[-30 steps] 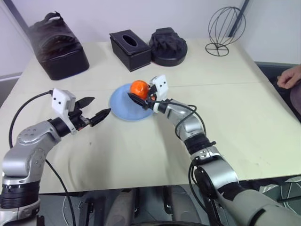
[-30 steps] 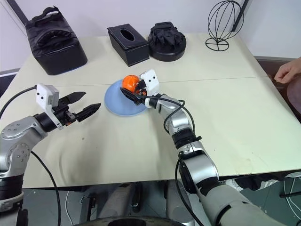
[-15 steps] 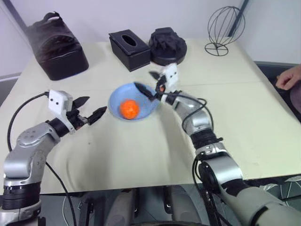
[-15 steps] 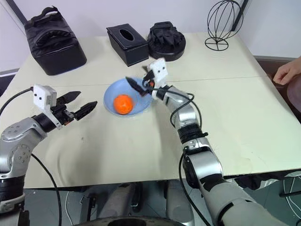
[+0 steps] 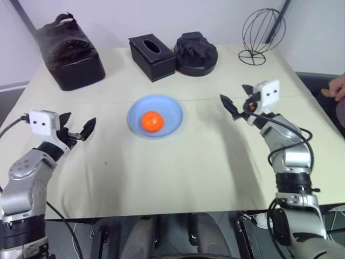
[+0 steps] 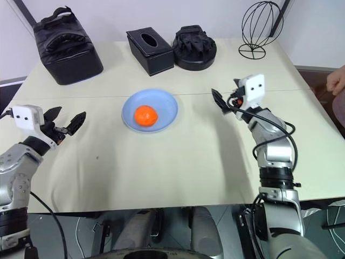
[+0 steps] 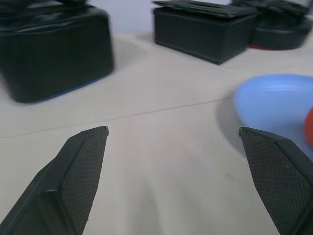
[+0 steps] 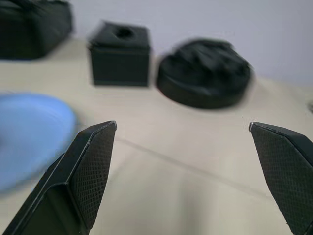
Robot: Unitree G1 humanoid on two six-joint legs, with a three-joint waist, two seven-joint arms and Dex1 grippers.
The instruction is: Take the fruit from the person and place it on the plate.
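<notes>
With the fruit (image 5: pixel 152 121) resting on the plate (image 5: pixel 173 107), both grippers, left (image 5: pixel 80 129) and right (image 5: pixel 235 100), hang wide and empty either side; the placing looks done, seemingly leaving only retreat.

Person's hand (image 5: pixel 335 88): at the 3 o'clock edge of the head views, cut off by the frame; only part of the hand and some dark clothing below it appear.

Fruit (image 7: pixel 309 128): in the left wrist view, a thin orange sliver at the frame edge, the rest cut off. Plate (image 7: pixel 274 105): likewise cropped at that edge, and partly covered by a fingertip (image 7: pixel 283 166).

Plate in the right wrist view (image 8: pixel 29 132): blurred, cut by the frame edge.

Round black object (image 8: pixel 205 73): blurred in the right wrist view; what it is cannot be told.

Black bag (image 5: pixel 69 51): its top is clipped at the 11 o'clock edge of the left wrist view.
</notes>
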